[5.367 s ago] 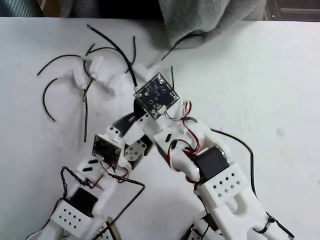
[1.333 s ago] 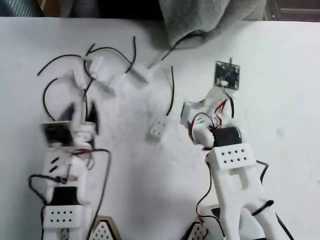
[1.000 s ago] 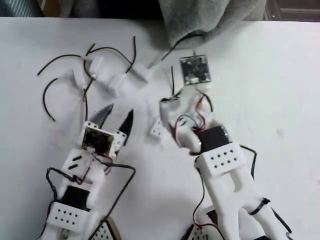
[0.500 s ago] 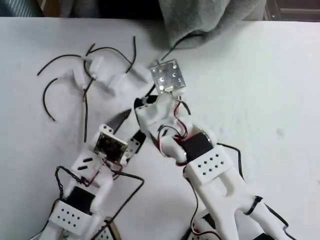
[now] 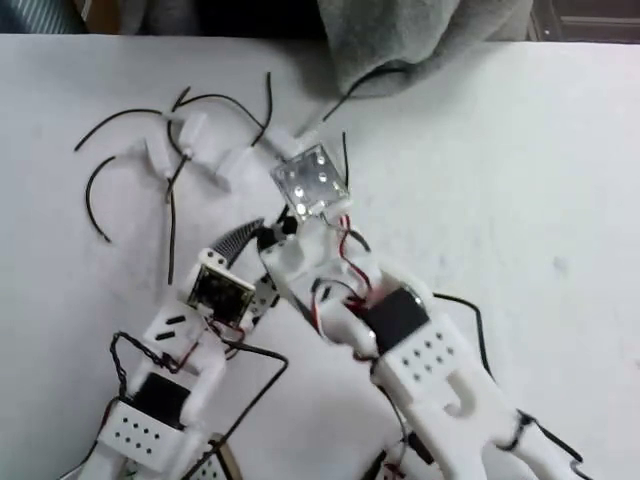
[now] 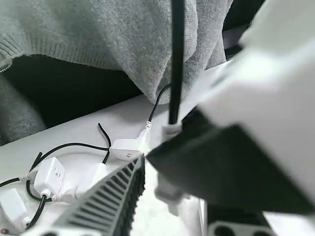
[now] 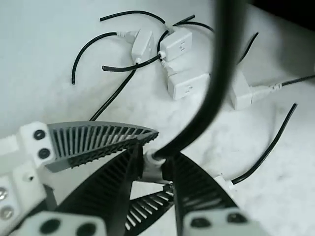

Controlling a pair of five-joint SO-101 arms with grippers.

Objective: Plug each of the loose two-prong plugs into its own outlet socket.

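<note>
My right gripper [image 7: 155, 160] is shut on a small white corded piece [image 7: 151, 169]; whether it is a plug or a socket I cannot tell. Its black cord [image 7: 216, 73] runs up past the camera. In the high view the right gripper [image 5: 276, 232] is at mid-table, under its wrist camera. My left gripper [image 5: 250, 256] is open right beside it, with one ribbed finger [image 7: 98, 140] on each side of the held piece. Several loose white plugs and sockets lie farther back: [image 5: 190, 128], [image 5: 235, 168], [image 5: 290, 146].
Loose black cords [image 5: 95, 195] curl over the far left of the table. A grey knitted cloth [image 5: 400, 40] hangs over the far edge, with one cord [image 5: 350, 90] running under it. The right half of the white table [image 5: 540, 180] is bare.
The right arm swung left from the table's right side and brought the white piece to the middle. The left gripper moved in from the left to meet it.
</note>
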